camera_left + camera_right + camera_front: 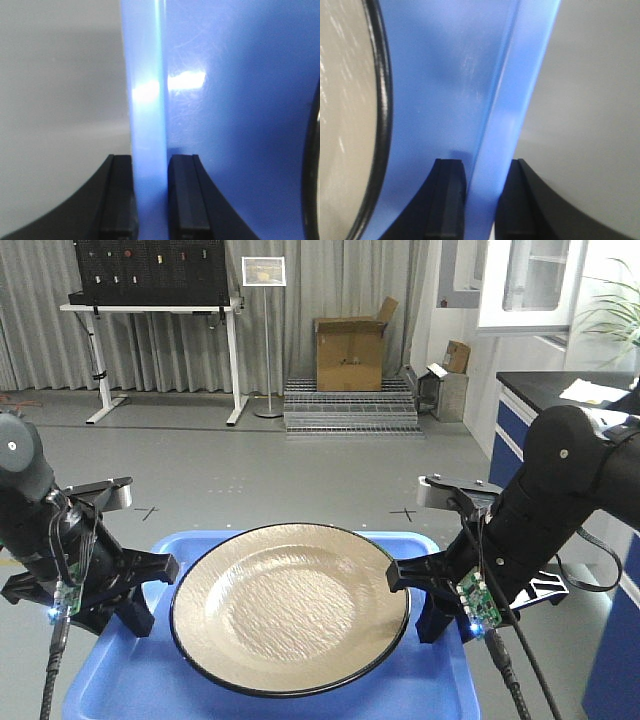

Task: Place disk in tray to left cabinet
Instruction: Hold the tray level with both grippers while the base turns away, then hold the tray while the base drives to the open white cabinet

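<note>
1 disk (290, 605), 1 tray (440, 690), 2 grippers (L gripper (150, 165), R gripper (484, 167)), 1 desk (150, 308), 1 sign stand (264, 272).

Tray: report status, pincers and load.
Left pincer shut on tray rim, left side. Right pincer shut on right rim. Plate flat in tray, centred. Cabinets in view at right; cardboard box far ahead.

The disk (290, 605) lies in the tray (420, 685), about in its middle. The left gripper (150, 210) is at the left rim of the tray and the right gripper (481, 205) at the right rim; each rim stands between the two fingers. Behind the tray is the floor (330, 470); further behind, a table (150, 308) at the left, a cardboard box (350, 355) on a platform (350, 410) in the middle, a counter (560, 390) at the right
</note>
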Motion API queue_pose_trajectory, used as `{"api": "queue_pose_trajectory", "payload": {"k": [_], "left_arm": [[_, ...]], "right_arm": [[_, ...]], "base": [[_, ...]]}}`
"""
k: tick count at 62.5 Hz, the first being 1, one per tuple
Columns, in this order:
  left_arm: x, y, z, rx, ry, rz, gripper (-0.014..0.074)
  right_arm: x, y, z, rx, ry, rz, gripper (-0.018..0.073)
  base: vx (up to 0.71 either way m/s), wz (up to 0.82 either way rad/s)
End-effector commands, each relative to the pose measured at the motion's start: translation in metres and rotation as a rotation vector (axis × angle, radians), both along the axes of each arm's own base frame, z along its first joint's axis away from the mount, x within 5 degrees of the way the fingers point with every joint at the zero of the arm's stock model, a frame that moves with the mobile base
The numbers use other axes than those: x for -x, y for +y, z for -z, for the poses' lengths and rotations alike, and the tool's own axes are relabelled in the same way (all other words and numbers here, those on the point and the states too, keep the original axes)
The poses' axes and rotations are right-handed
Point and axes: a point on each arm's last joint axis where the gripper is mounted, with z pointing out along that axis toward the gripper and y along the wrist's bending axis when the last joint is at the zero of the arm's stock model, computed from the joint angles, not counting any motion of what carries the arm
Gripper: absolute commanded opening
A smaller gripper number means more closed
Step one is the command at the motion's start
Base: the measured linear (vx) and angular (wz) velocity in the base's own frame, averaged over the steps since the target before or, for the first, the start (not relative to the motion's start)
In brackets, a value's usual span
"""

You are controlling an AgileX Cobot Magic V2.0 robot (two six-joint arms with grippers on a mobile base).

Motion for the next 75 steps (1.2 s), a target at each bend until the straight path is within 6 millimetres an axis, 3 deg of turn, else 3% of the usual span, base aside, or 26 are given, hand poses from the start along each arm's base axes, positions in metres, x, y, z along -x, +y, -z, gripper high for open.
{"api": "queue_pose_trajectory", "payload": {"k": [1,75], "left_arm": [[0.0091,-0.0053,-0.0310,0.073,-0.094,-0.005,0.0000],[0.0091,-0.0052,-0.0310,0.072,-0.094,-0.005,0.0000]], "right_arm": [[0.0098,0.0016,-0.0341,-0.080,-0.108,-0.012,-0.0004],[0.0109,0.0014,-0.0336,-0.076,-0.096,-0.015,-0.0004]], "base": [[0.64,0.04],[0.67,0.03]]}}
